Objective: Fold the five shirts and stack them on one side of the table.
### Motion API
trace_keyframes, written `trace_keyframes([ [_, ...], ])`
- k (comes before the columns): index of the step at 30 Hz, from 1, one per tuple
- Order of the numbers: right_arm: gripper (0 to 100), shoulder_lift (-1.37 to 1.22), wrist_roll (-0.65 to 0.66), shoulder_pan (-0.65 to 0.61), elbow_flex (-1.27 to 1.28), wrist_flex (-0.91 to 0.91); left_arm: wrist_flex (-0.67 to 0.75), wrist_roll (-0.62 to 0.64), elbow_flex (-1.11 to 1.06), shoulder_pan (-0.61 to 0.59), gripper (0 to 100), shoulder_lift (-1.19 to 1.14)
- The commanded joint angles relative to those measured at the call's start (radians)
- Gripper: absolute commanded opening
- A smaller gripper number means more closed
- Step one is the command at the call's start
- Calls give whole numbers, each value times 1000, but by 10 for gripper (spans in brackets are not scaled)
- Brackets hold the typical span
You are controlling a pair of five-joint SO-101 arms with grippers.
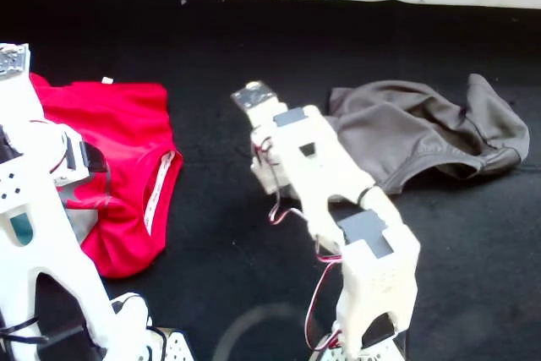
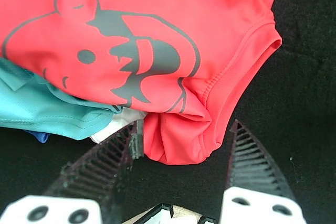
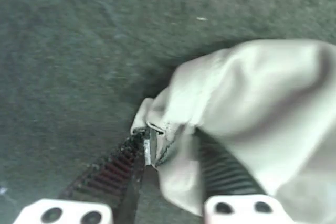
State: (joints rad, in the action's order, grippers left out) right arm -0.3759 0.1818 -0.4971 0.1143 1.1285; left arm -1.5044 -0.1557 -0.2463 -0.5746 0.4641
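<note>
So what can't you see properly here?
Shirts under the red shirt: left wrist view, covered bar teal, white and blue shirt edges.
Part of the red shirt, high view: behind the left arm.
Most of the grey shirt, right wrist view: cut off at the edge.

A table (image 1: 211,82) covered in black is seen across the whole frame. At the left a red shirt (image 1: 118,141) is spread on it, with teal, white and blue shirts tucked beneath. At the upper right a grey shirt (image 1: 414,128) is left crumpled.
</note>
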Motion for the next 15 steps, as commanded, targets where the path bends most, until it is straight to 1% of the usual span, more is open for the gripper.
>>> trace_keyframes([
  [1,5,4,0,19,-42,28,11,-8,4,-4,260,39],
  [6,7,41,-3,47,-180,180,12,-8,2,-4,260,31],
  [11,7,226,3,120,-374,349,14,-8,2,-2,260,30],
  [13,7,308,43,174,-469,398,15,-8,2,-2,260,30],
  [15,7,378,121,242,-565,450,15,-8,2,1,260,30],
])
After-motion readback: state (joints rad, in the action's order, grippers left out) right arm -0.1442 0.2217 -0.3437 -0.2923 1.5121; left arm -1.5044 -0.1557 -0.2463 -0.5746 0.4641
